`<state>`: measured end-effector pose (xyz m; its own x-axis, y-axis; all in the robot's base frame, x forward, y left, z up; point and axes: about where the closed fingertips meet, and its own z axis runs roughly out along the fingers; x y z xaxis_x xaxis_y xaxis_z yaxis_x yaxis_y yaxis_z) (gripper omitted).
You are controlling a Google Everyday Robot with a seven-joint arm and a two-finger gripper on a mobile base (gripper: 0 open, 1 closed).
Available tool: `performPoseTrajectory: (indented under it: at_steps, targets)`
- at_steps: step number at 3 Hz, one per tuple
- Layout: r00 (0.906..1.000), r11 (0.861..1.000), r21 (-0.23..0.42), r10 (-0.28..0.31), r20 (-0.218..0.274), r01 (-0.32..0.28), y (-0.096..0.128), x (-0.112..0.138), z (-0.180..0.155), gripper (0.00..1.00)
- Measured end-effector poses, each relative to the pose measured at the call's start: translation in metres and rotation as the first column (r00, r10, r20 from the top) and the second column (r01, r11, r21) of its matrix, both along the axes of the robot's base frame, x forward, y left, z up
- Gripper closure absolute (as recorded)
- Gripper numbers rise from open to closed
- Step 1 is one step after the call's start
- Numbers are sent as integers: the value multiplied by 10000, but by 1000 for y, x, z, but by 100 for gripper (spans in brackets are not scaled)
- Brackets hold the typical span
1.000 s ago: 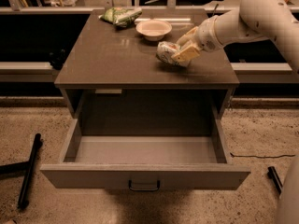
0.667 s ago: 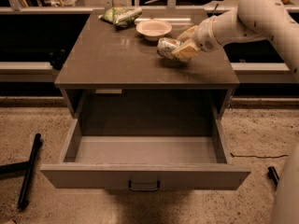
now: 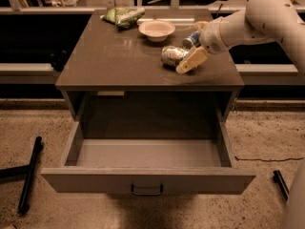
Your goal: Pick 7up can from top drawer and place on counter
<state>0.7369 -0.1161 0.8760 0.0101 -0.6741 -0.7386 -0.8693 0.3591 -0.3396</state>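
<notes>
- Speckled floor surrounds the cabinet; the top drawer (image 3: 147, 180) stands pulled out, its visible bottom bare.
- The 7up can (image 3: 171, 55) lies on its side at the counter's (image 3: 109, 61) right part, against the gripper (image 3: 187, 62).
- Likely the pick is done — only the retreat remains.
- The gripper is open and does not clamp the can; the can's right end is hidden.

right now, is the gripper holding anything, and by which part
The gripper is open and holds nothing, the 7up can lying on its side low over the counter.
</notes>
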Motion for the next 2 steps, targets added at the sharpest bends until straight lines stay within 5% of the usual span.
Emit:
performPoseTrajectory:
  at_steps: [2]
  targets:
    - [9987, 9986, 270, -450, 234, 444, -31, -17, 3, 0]
